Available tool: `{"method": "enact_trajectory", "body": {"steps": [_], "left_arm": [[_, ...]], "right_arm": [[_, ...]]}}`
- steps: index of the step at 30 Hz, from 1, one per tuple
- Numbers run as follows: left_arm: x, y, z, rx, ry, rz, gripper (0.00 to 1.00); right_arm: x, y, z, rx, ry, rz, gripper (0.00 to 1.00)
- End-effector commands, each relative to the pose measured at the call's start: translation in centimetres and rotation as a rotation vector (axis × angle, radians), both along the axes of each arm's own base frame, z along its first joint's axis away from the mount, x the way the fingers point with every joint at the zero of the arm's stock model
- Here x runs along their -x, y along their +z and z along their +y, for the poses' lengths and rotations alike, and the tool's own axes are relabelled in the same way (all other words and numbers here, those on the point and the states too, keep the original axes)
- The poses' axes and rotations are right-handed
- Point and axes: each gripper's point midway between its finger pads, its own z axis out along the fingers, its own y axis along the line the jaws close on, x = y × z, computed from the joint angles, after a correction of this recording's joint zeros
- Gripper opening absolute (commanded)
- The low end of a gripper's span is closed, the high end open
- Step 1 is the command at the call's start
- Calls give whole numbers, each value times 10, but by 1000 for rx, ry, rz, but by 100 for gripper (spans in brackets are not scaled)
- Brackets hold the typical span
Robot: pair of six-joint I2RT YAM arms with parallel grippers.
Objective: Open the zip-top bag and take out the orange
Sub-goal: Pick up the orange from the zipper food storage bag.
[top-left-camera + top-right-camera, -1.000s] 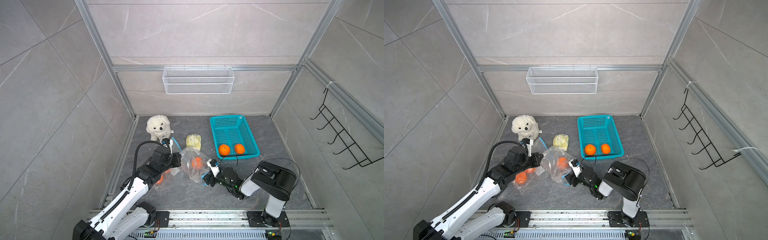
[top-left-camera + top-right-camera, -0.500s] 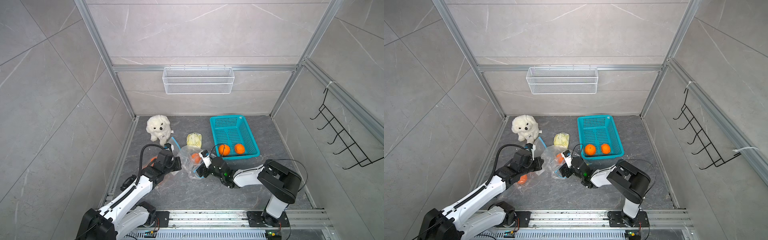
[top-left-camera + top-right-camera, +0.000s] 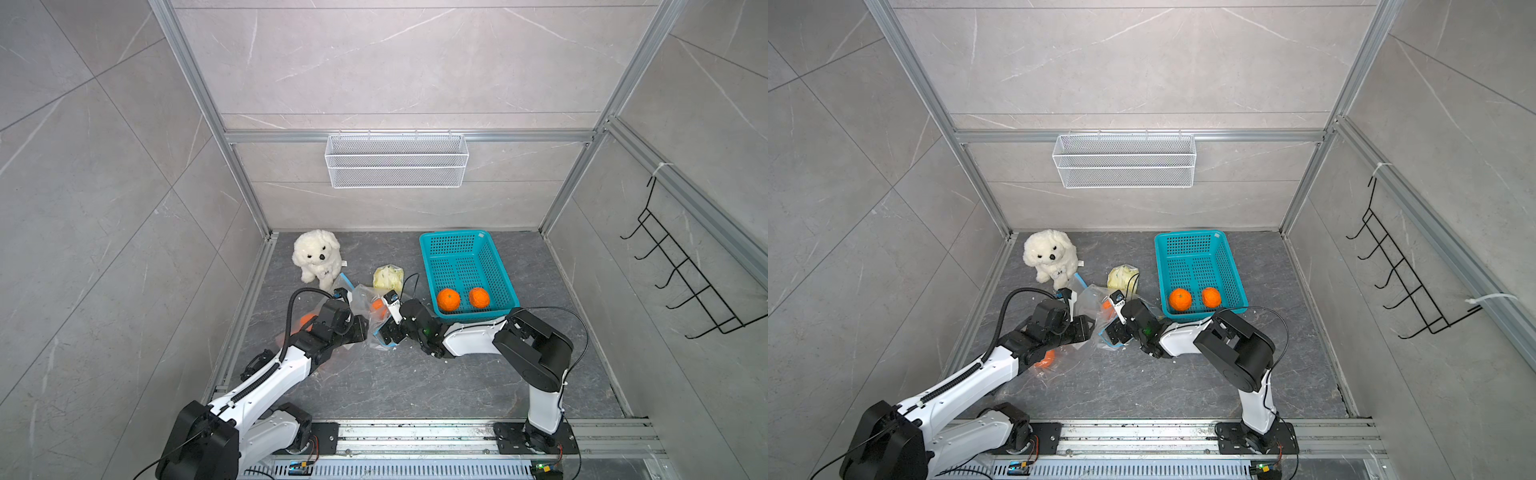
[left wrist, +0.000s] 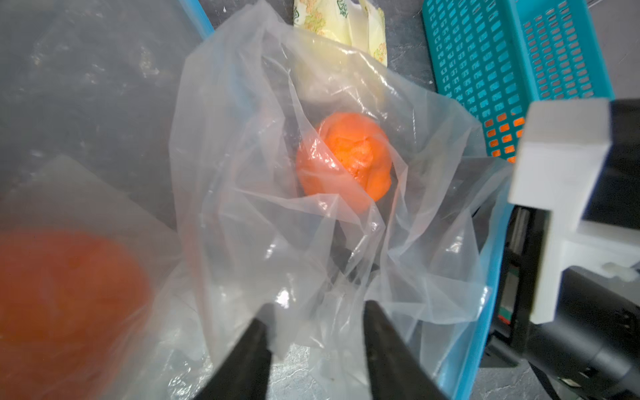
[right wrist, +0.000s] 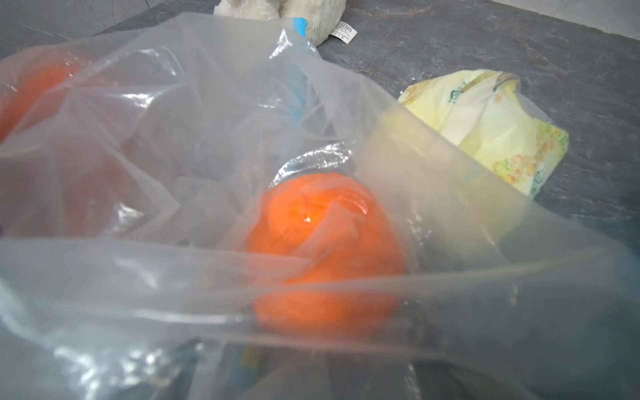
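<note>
1. The left end effector [image 4: 315, 313] stands wide, and loose film of the zip-top bag [image 4: 433, 242] drapes across its gap, probably so the mouth stays spread.
2. The right end effector [image 3: 388, 330], at 3 o'clock of it in a top view, sits by the bag's blue zip edge. I cannot tell its jaw state.
3. The orange [image 4: 344, 162] lies inside the bag on the counter [image 3: 415, 382], at 12 o'clock of both.
4. The teal basket [image 3: 453, 233] waits at 2 o'clock, likely the drop-off.

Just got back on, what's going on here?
Both arms are at a clear zip-top bag lying between them. The left hand is open against its crumpled film; the right hand sits at its blue zip edge. The orange is still inside. Two other oranges lie in the teal basket.
</note>
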Motion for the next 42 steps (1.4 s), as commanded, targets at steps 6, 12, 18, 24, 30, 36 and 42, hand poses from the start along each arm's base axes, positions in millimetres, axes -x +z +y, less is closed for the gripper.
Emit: {"method": "enact_trajectory", "body": {"steps": [6, 12, 18, 24, 30, 36, 42], "left_arm": [[-81, 100, -19, -7, -35, -353, 97], [-147, 48, -47, -54, -104, -247, 87], [-162, 6, -55, 17, -118, -167, 67], [-160, -31, -67, 99, -153, -96, 33], [-156, -53, -74, 137, -170, -56, 7], [-137, -68, -84, 151, -177, -23, 3], [-127, -77, -100, 187, -203, 2, 0]], "right_arm": [[12, -19, -6, 20, 20, 32, 97], [13, -13, -7, 12, 22, 27, 96], [14, -14, -8, 18, 26, 35, 96], [12, -10, -11, 17, 29, 15, 96], [9, 3, -11, -3, 51, -4, 96], [3, 2, -6, -39, 81, 19, 96], [-2, 9, 10, -51, 126, 33, 93]]}}
